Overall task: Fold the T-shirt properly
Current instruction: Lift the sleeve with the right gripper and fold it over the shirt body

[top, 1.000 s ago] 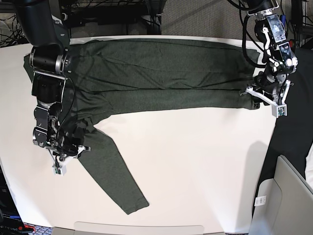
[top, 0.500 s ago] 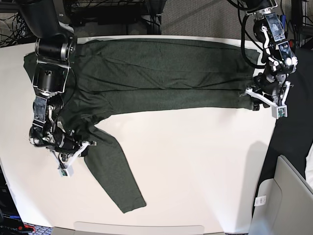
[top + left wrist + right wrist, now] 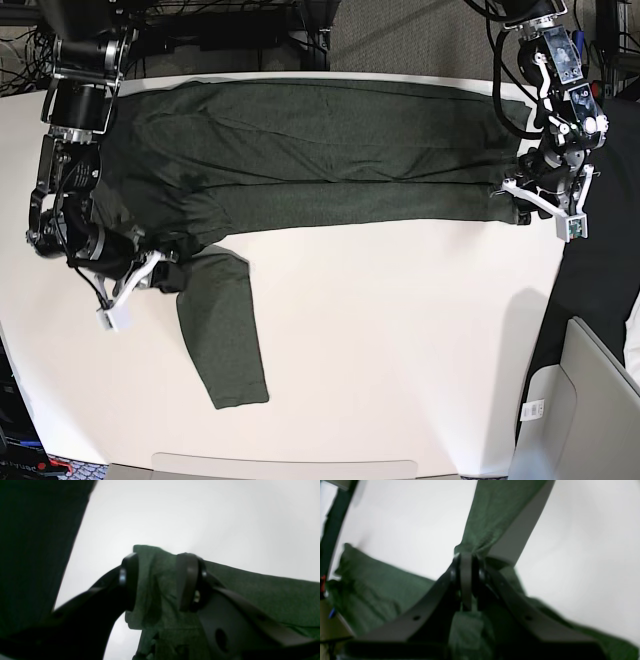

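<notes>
Right gripper (image 3: 466,580) clamped on T-shirt (image 3: 330,150) sleeve; left gripper (image 3: 160,580) parted at the hem, contact unclear. Risk: the thin knit slips out, sleeve bunches beside the pincer.

We have our left gripper (image 3: 522,202) at the right of the scene, on an arm that reaches down from the far right corner with its wrist bent inward. Its fingers (image 3: 186,580) stand apart, with cloth lying below them. Our right gripper (image 3: 172,268) sits at the near left, its arm hanging down along the left edge. Its fingers (image 3: 466,580) are pressed together, pinching a fold of green fabric.
</notes>
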Controlling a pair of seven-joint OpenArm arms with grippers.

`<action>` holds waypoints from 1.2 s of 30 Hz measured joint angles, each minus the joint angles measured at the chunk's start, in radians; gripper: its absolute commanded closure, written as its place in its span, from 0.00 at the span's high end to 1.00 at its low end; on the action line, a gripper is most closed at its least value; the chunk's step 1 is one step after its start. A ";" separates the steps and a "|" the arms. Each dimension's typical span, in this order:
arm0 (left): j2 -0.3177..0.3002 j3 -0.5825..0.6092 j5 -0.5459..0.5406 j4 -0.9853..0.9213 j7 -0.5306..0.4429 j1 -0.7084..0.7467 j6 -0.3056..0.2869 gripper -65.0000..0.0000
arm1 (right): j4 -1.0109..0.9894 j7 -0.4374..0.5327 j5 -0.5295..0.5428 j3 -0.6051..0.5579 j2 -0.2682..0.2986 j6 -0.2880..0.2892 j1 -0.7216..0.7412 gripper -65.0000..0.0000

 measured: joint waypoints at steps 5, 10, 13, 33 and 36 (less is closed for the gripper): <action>0.001 0.000 0.000 0.000 0.000 0.000 0.001 0.37 | 0.054 -0.031 0.029 -0.021 -0.119 0.082 -0.056 0.01; 0.003 0.000 0.000 0.000 0.000 0.000 0.000 0.37 | 0.121 -0.042 0.051 -0.172 -0.229 0.104 -0.125 0.01; 0.003 0.000 0.001 0.000 0.000 0.000 0.000 0.37 | 0.153 -0.047 0.031 -0.222 -0.249 0.100 -0.164 0.01; 0.003 0.001 0.000 0.000 0.000 0.000 0.000 0.37 | 0.198 -0.064 -0.009 -0.339 -0.241 0.112 -0.219 0.32; 0.003 0.001 0.000 0.000 0.000 0.000 0.000 0.37 | 0.209 -0.069 -0.013 -0.336 -0.224 0.111 -0.225 0.56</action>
